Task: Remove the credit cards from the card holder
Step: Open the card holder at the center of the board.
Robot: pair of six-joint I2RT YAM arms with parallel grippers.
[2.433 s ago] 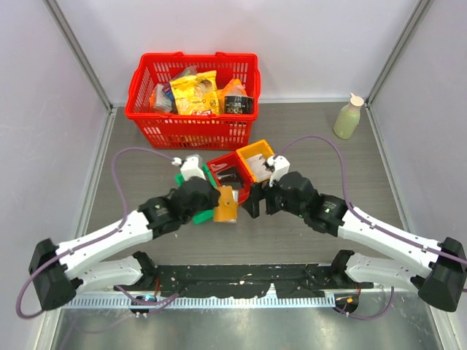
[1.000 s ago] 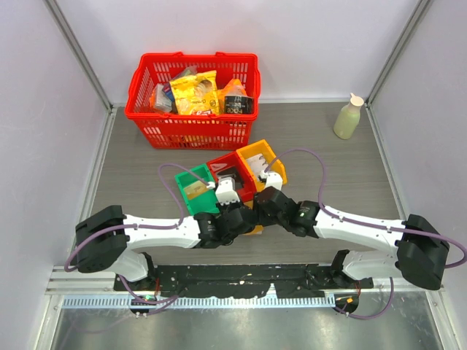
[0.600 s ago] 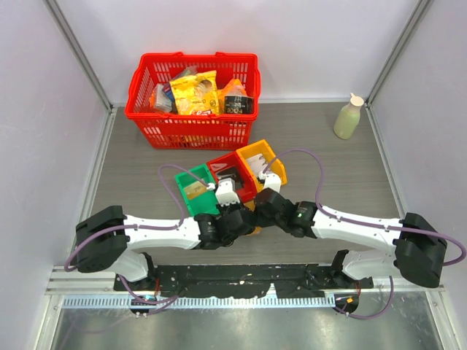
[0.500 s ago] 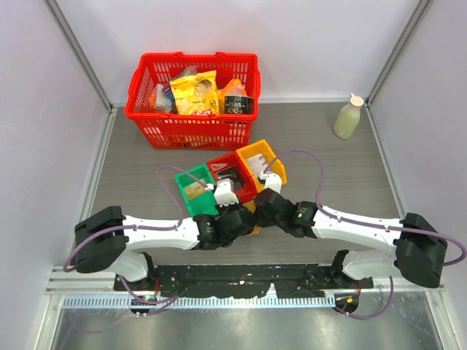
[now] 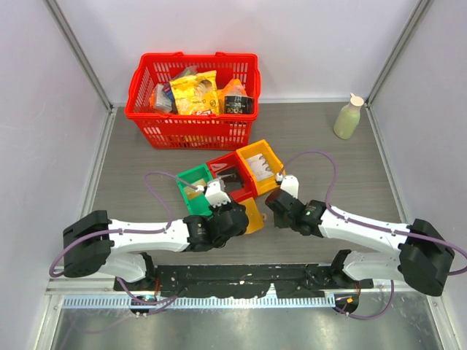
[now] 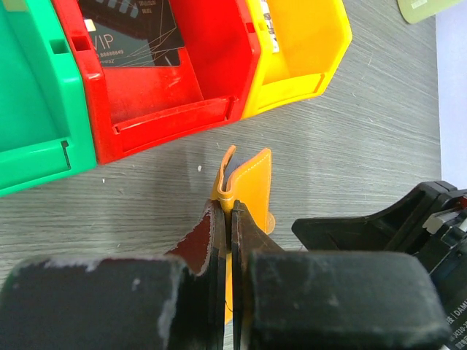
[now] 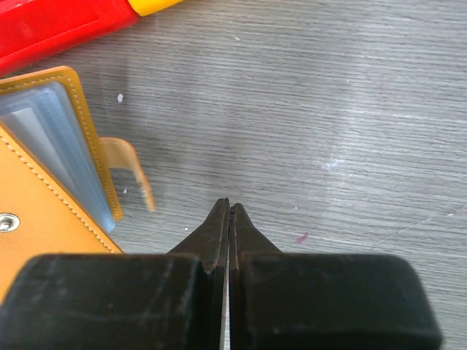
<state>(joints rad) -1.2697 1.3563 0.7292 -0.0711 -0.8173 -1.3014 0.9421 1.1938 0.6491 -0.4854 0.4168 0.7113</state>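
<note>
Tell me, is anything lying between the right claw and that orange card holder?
Nothing visible does. The right gripper, shut and empty, sits over bare table just beside the card holder, and only that grey surface lies between them. The left gripper is shut on the holder's edge.

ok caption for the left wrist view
Left tool pinching the card holder by its edge, in front of the red bin

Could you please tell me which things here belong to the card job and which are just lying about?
Job in hand: card holder, clamped in the left pincer; dark card in the red bin; pale card in the yellow bin.
Lying about: red shopping basket; bottle.
</note>
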